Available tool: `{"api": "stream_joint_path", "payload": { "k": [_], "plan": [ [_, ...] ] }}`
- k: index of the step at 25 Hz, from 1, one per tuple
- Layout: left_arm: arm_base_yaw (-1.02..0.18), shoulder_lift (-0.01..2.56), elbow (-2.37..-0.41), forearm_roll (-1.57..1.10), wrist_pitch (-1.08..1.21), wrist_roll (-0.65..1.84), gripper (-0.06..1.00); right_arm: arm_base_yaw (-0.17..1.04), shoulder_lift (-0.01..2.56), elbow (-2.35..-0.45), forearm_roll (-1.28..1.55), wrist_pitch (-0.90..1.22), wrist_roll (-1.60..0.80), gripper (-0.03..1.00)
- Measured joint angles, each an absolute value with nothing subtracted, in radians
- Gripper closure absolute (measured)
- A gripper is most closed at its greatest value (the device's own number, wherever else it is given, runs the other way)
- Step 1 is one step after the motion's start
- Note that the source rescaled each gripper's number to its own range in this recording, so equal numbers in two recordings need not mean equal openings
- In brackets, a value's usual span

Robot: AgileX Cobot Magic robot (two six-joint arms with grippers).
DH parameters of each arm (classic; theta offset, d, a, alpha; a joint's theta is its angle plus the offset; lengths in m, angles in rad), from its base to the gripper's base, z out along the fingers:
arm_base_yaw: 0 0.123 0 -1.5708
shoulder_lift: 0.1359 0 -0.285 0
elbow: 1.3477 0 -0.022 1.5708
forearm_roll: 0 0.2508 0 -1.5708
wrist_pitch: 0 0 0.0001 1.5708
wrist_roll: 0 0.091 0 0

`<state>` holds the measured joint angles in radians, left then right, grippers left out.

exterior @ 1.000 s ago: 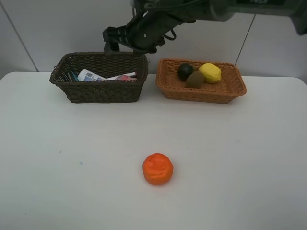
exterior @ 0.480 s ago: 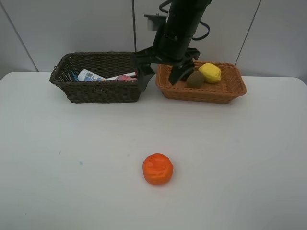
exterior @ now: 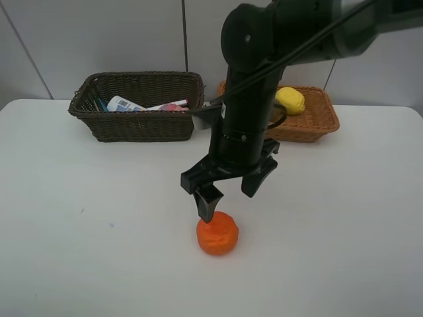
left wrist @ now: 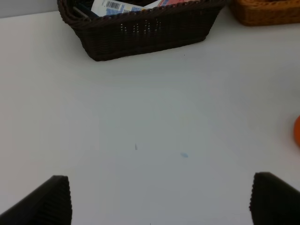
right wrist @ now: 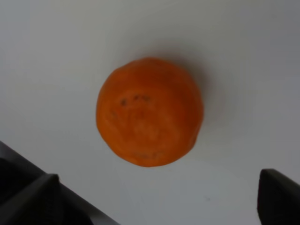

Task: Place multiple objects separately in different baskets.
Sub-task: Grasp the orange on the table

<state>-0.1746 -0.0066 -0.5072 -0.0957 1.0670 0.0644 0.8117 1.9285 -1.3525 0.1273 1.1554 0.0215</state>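
Orange (exterior: 217, 234) | last loose item, on desk (exterior: 79, 251) | your right gripper (exterior: 228, 191) has swung from baskets to above it, fingers wide, empty | grasp next; left gripper (left wrist: 159, 199) open, idle.

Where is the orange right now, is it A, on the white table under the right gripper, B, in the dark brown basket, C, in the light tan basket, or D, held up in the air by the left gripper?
A: the orange rests on the white table, directly below the open right gripper; both baskets sit farther back and the fruit is in neither.
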Motion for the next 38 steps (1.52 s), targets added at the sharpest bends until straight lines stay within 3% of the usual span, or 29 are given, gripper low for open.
{"api": "stream_joint_path", "payload": {
  "k": [15,38],
  "plan": [
    [-0.175,-0.007,-0.507,-0.096,1.067,0.064,-0.06,0.868,1.928,-1.137,0.116,0.81,0.022,-0.01],
    [-0.175,-0.007,-0.507,-0.096,1.067,0.064,-0.06,0.868,2.038,-1.133,0.115,0.749,0.008,-0.01]
  ]
}}
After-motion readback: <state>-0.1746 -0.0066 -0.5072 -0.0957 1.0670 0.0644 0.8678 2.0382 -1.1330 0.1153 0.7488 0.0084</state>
